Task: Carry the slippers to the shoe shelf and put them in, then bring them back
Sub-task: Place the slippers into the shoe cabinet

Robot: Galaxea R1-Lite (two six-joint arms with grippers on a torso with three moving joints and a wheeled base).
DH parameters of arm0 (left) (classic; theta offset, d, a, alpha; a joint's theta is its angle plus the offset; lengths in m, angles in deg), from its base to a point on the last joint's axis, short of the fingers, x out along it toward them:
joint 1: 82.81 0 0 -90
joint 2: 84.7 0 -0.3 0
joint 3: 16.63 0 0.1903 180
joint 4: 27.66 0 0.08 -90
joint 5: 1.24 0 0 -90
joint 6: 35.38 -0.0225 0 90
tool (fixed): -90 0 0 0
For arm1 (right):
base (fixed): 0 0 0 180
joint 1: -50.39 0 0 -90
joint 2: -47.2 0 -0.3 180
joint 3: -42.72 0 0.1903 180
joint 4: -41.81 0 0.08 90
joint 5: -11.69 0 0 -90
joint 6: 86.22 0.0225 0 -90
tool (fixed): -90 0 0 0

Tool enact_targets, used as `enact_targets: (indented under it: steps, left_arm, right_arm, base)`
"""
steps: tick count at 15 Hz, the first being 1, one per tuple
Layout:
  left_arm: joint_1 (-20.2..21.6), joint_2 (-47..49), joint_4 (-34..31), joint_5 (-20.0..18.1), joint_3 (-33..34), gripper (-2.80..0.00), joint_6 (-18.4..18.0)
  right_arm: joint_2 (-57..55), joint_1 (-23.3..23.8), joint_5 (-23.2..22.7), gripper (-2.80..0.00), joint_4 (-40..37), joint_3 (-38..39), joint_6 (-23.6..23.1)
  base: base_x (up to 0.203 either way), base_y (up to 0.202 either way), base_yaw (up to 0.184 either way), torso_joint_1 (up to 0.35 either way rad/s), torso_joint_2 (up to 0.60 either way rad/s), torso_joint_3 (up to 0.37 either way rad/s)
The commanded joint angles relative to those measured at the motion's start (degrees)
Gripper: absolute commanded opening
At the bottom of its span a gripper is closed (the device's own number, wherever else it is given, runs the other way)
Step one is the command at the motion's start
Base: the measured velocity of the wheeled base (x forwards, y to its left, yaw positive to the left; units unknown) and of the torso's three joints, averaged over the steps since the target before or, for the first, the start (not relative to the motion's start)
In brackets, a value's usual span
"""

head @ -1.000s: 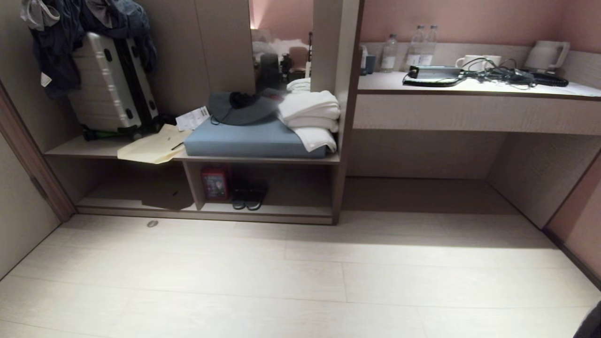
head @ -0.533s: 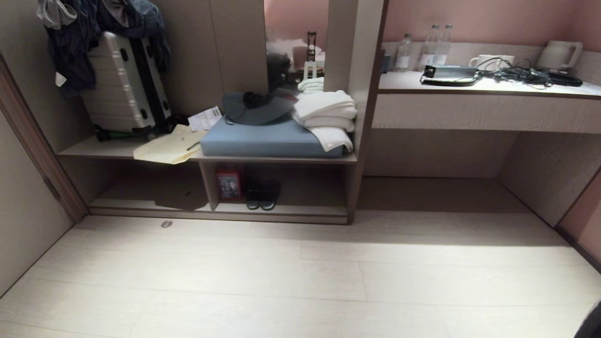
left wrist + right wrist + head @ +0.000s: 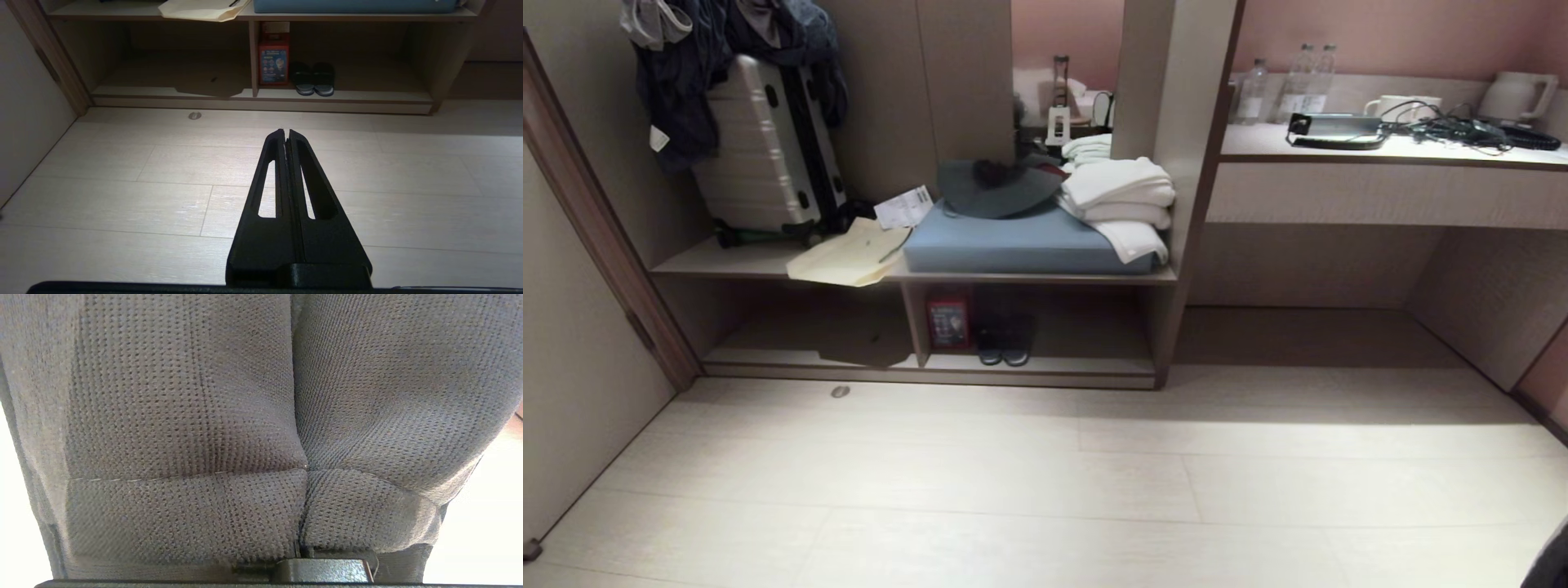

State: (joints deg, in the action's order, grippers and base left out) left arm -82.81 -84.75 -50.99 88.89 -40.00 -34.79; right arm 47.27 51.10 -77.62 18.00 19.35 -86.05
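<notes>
Right tool [image 3: 302,549]: mine, clenched on the slippers [image 3: 261,416]; both grey ribbed uppers press side by side against its camera and fill that view.
Left tool [image 3: 286,132]: mine, fingers pressed together, gripping nothing, hanging over the floor [image 3: 122,171] and pointing toward the shelf.
Shelf [image 3: 1045,363]: low cubby ahead, across the floor, under the blue cushion [image 3: 1021,241].
Dark pair [image 3: 1005,347]: at the cubby's front edge, just beside a red box [image 3: 948,321] at the divider.
</notes>
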Motion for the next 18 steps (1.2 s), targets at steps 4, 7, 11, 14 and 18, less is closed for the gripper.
enact_targets:
  steps: [4,7,11,14,18]
  left_arm:
    - [0.04,0.05,0.05,-0.05,0.03,-2.8,-0.16]
    - [0.0,0.05,0.05,-0.05,0.09,-2.8,-0.16]
    - [0.09,0.05,0.05,-0.05,0.0,-2.8,-0.33]
    - [0.02,0.03,0.05,0.04,-0.05,-2.8,-0.66]
    - [0.05,0.05,-0.31,0.04,0.0,-2.8,-0.77]
  right_arm:
    - [0.01,0.0,0.02,-2.8,0.0,0.09,0.0]
    - [0.01,0.0,0.02,-2.8,0.0,0.09,0.0]
    - [0.01,0.0,0.02,-2.8,0.0,0.09,0.0]
    - [0.01,0.0,-0.02,-2.8,0.0,0.09,0.0]
    - [0.01,0.0,0.02,-2.8,0.0,0.09,0.0]
  base:
    - [0.0,0.188,-0.002,0.004,0.0,0.003]
    - [0.0,0.039,0.006,0.0,0.0,0.001]
    - [0.0,0.0,0.0,0.0,0.0,0.0]
    - [0.059,0.0,0.0,0.002,0.0,0.0]
    - [0.196,0.0,0.0,0.005,0.0,0.003]
